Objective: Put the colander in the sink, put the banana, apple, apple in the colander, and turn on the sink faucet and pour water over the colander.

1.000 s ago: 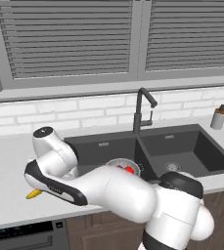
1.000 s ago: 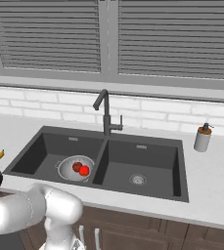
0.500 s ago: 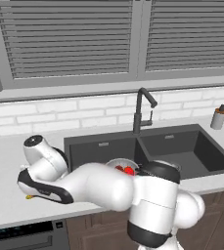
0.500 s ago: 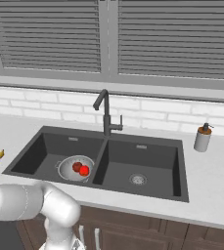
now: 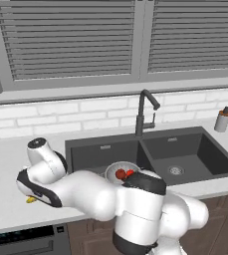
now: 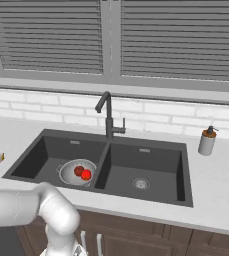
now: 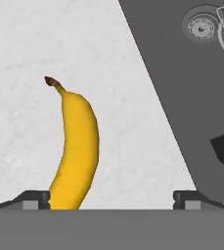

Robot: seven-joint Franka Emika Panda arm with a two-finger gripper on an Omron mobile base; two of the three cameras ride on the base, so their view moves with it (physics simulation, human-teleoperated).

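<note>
The yellow banana [image 7: 77, 151] lies on the pale counter left of the sink [image 7: 182, 97], its dark stem pointing away from the hand. My gripper [image 7: 111, 200] hangs open just over it, the banana's near end close beside one fingertip [image 7: 35, 199]. From the base, the hand [image 5: 33, 191] is low over the counter with a bit of banana [image 5: 31, 200] showing under it. The colander [image 5: 116, 167] sits in the sink's left basin [image 5: 85, 154] and holds both apples: the bright red one [image 6: 86, 175] and the darker one [image 6: 78, 170]. The sink faucet [image 5: 144, 112] stands behind the divider, with no water showing.
A soap pump bottle [image 5: 222, 119] stands on the counter right of the sink. The right basin has a round drain [image 6: 141, 183]. A white brick wall and shuttered window run behind the counter. My own arm stretches across the front of the left basin.
The arm has swung further left, and the hand has settled lower over the banana. The jaws have stayed wide. Colander and apples have not moved.
</note>
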